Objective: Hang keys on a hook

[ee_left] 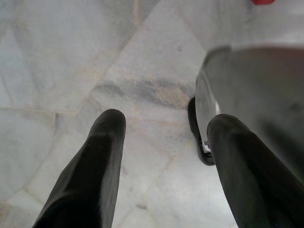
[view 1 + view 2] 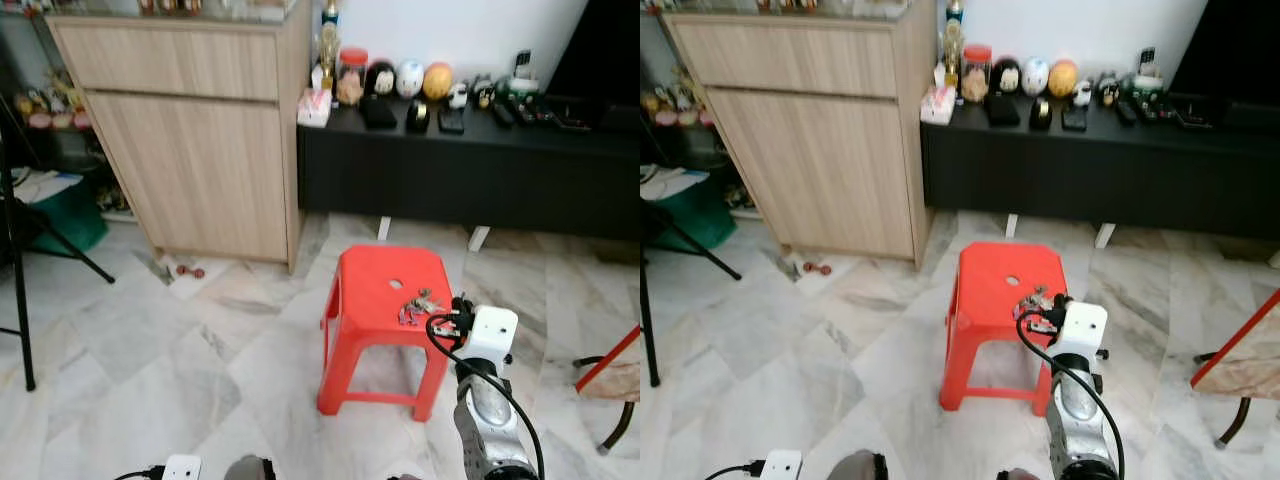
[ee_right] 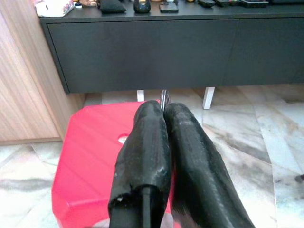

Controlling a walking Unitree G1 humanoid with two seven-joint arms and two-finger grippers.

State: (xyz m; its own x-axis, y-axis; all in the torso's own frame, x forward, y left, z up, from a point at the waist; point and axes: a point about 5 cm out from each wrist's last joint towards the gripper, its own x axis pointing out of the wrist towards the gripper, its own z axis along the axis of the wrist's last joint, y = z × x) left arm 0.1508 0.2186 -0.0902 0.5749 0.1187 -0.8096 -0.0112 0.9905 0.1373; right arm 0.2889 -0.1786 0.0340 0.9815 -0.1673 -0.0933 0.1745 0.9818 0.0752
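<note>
Right gripper [image 3: 164, 111] is over the right front part of the red stool [image 2: 375, 280], fingers pressed together. In the right wrist view a metal key ring [image 3: 164, 99] pokes out between the fingertips, so I read it as clamped on the keys [image 2: 420, 303]. From the head views the bunch lies on the stool top near its right edge, just ahead of my right wrist, blades fanned roughly toward the stool's left edge. I cannot tell whether the bunch is lifted clear of the seat or resting on it.

Left gripper [image 1: 164, 137] hangs low over the marble floor [image 1: 57, 71], fingers spread, nothing between them. Idle.

The right arm is plainly the nearer one and has the keys. I see no hook. The wooden cabinet [image 2: 190, 130] and the black low cabinet [image 2: 450, 175] stand beyond the stool's far edge. My judgement: lift straight up first, then find the hook.
</note>
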